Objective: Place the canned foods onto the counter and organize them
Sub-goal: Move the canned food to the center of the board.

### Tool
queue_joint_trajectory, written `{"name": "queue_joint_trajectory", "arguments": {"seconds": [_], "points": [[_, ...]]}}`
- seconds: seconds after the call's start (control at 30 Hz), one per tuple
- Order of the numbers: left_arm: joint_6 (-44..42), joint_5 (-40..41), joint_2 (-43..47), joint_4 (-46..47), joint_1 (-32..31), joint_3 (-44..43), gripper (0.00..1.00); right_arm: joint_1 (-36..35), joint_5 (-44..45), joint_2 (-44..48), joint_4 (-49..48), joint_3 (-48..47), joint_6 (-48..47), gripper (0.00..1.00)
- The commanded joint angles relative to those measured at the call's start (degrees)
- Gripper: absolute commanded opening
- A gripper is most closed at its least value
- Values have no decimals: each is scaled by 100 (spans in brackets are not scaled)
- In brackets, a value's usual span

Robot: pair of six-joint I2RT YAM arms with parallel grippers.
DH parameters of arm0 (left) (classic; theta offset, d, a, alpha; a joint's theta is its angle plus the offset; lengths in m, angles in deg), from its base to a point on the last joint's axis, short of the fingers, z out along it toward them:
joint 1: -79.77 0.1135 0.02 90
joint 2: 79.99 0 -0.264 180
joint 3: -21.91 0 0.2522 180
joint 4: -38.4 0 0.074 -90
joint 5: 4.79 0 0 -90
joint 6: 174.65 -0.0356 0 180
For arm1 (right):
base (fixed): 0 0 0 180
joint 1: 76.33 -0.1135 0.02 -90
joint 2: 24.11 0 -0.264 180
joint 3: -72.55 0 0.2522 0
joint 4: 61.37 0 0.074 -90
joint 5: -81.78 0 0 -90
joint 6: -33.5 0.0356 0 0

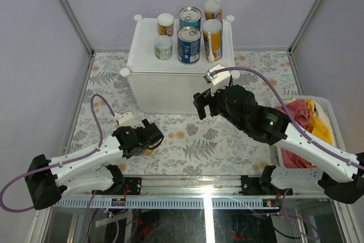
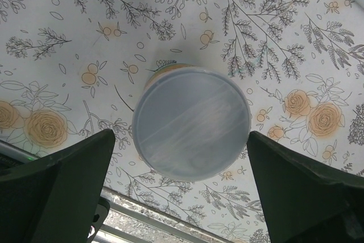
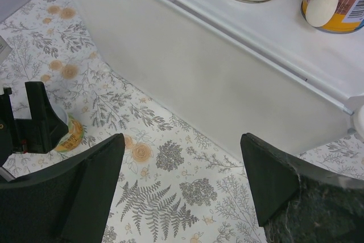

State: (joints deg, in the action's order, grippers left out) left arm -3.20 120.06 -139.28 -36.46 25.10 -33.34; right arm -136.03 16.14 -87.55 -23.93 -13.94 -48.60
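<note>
While scanning from the left, meets first the left gripper (image 2: 181,135), poised straight above a lone can (image 2: 190,122) standing upright on the floral tablecloth (image 1: 187,140). Shows its fingers (image 2: 57,192) spread fully wide, one to each side of the pale lid, clear of it and holding nothing. Further along, finds the white counter (image 1: 165,89) at the back middle, topped with six more cans: short orange jar (image 1: 165,24) and short green one (image 1: 164,48) on the left, two blue tins (image 1: 189,45) in the middle, two tall yellow-orange cans (image 1: 212,40) on the right. Just before the counter's front right corner, has the right gripper (image 3: 182,140), jaws parted wide, empty. At far right, sees a white basket (image 1: 324,102) of red and yellow cloth.
</note>
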Motion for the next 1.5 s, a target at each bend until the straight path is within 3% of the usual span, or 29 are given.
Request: {"name": "queue_joint_trajectory", "arguments": {"seconds": [0.0,0.47,0.73,1.1,1.3,1.47], "points": [[318,202,55,129,-40,211,100,55,-90,148,-238,15,-84,90],[4,414,-9,866,-35,456,99,69,-135,139,-250,15,-102,90],[-76,474,112,970,-35,540,78,89,-146,113,-259,16,-117,90],[-86,617,220,1183,-51,817,79,108,-199,52,-274,43,-135,90],[-998,675,213,2114,-148,880,69,124,-212,42,-318,117,-127,91],[-2277,236,-177,3316,-332,889,61,147,-170,67,-329,160,-120,90]]}}
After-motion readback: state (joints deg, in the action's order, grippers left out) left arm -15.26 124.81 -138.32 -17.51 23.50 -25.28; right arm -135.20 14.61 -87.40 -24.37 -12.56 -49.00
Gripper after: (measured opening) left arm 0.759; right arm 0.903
